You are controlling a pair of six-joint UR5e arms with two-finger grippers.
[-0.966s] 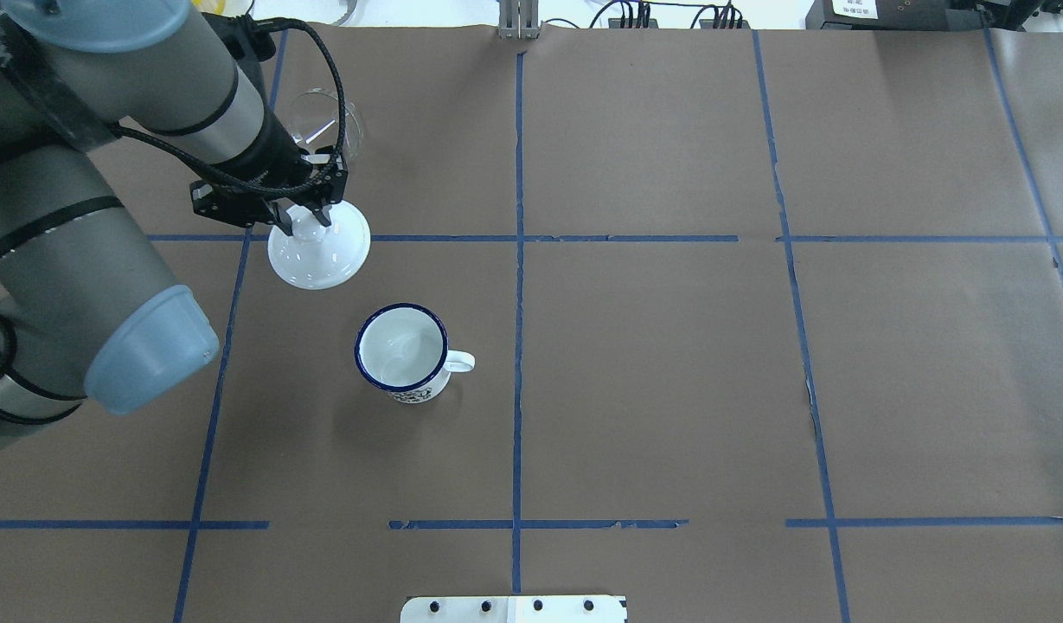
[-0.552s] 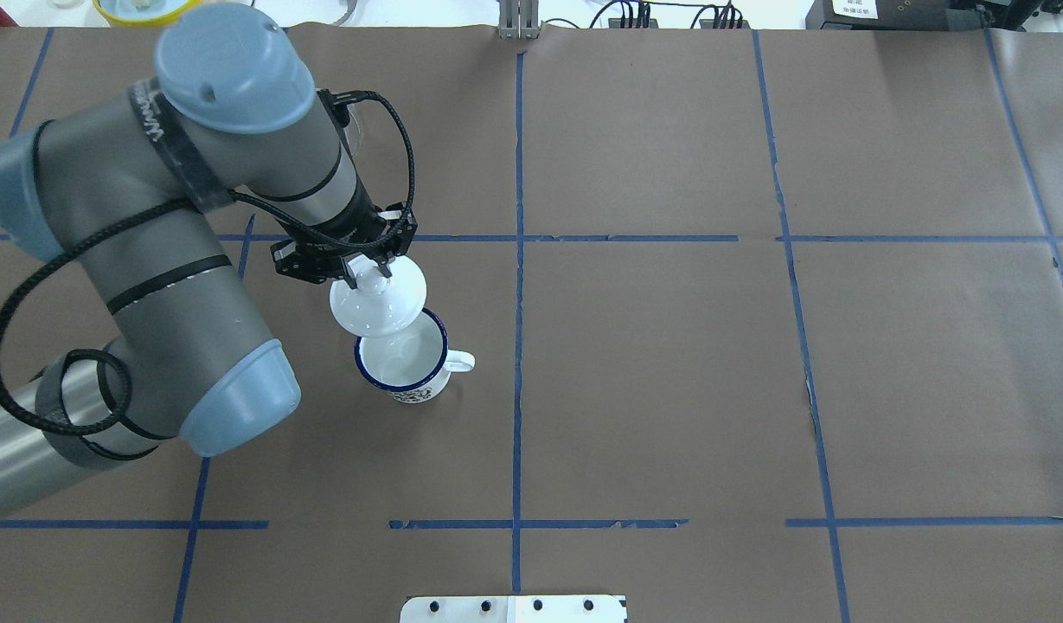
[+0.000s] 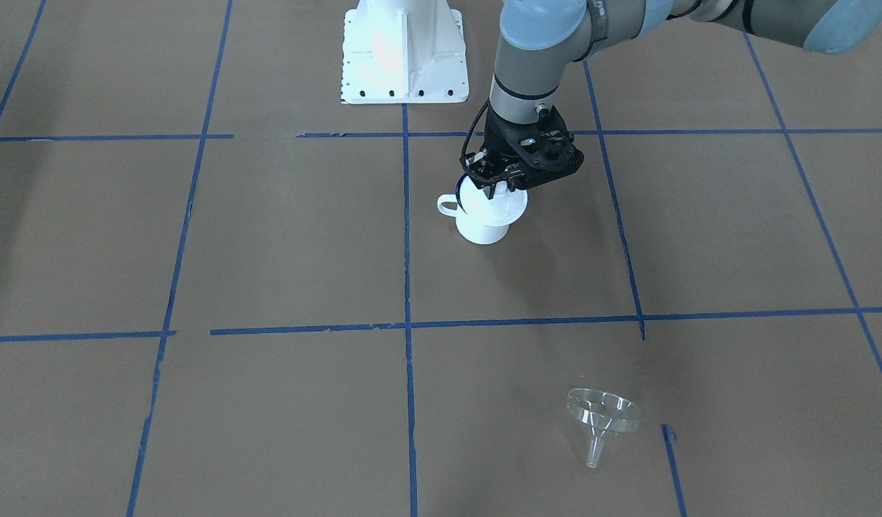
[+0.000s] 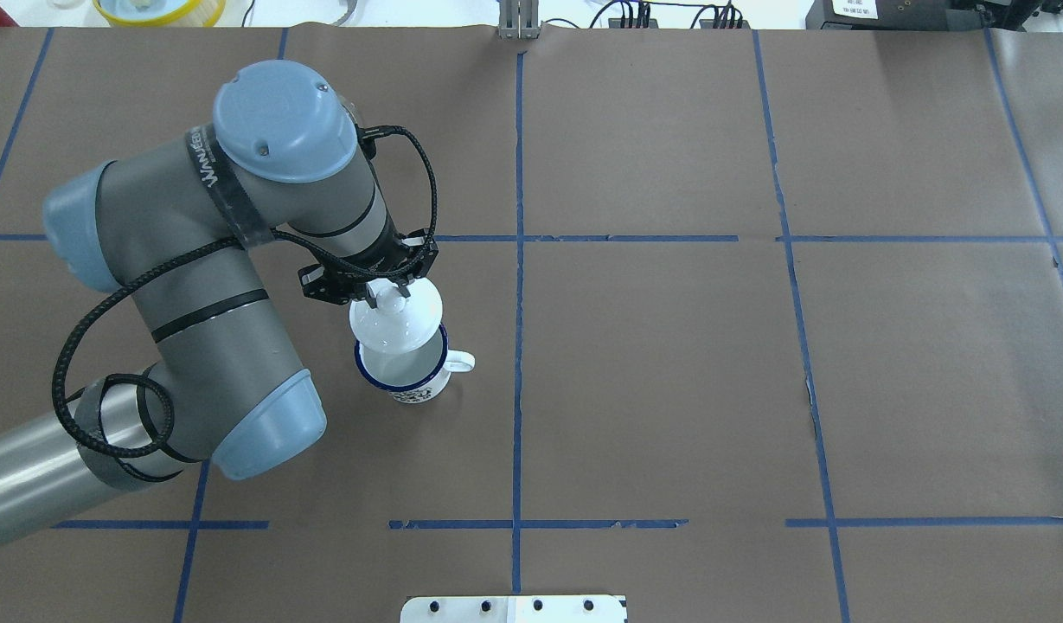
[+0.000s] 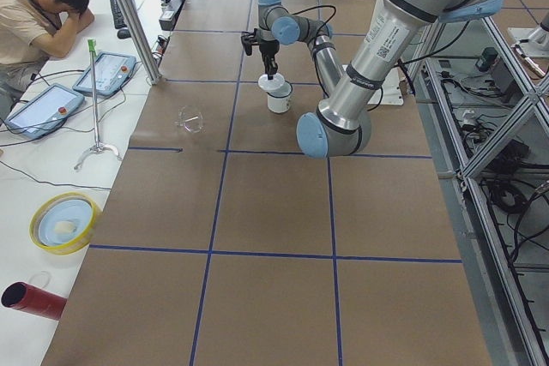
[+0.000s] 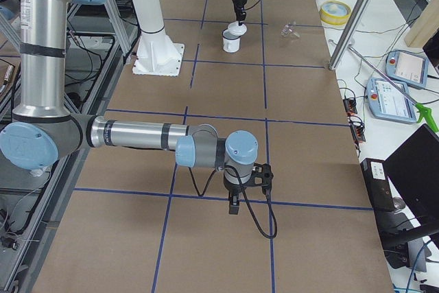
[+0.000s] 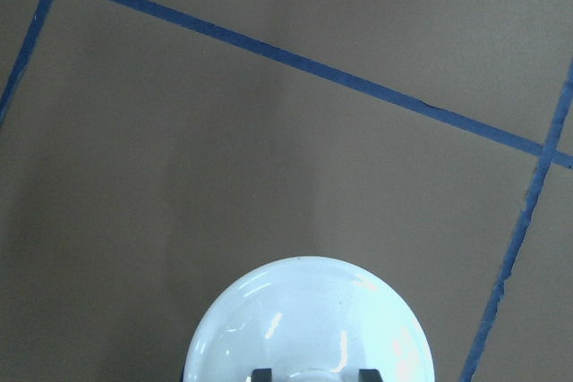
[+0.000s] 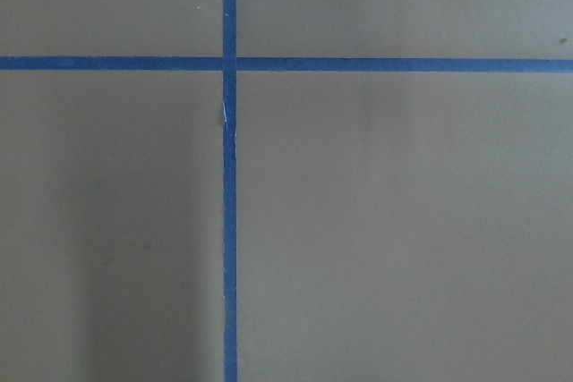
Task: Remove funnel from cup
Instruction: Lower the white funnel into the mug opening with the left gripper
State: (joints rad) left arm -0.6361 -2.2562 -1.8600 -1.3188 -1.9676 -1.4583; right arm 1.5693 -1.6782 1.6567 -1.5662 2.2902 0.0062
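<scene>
Where the lid (image 4: 396, 320) overlaps the cup (image 4: 408, 375), the rim is hidden.

Left wrist view: round white lid with knob (image 7: 309, 324) cut off by the frame's bottom edge.
Overhead view: lid hides the upper part of the white enamel mug (image 4: 401, 372) mouth. Clear plastic funnel (image 3: 602, 413) is hidden under the left arm (image 4: 237, 225), upper left.
Right-side view: right gripper (image 6: 233, 208) is close, its jaws wide open.

Quick count: one clear funnel (image 3: 603, 411), one white enamel mug (image 4: 408, 381), one white knobbed lid (image 4: 396, 324), two robot arms (left arm (image 4: 194, 285), right arm (image 6: 137, 134)), two teach pendants (image 5: 109, 72), one operator (image 5: 39, 6).
</scene>
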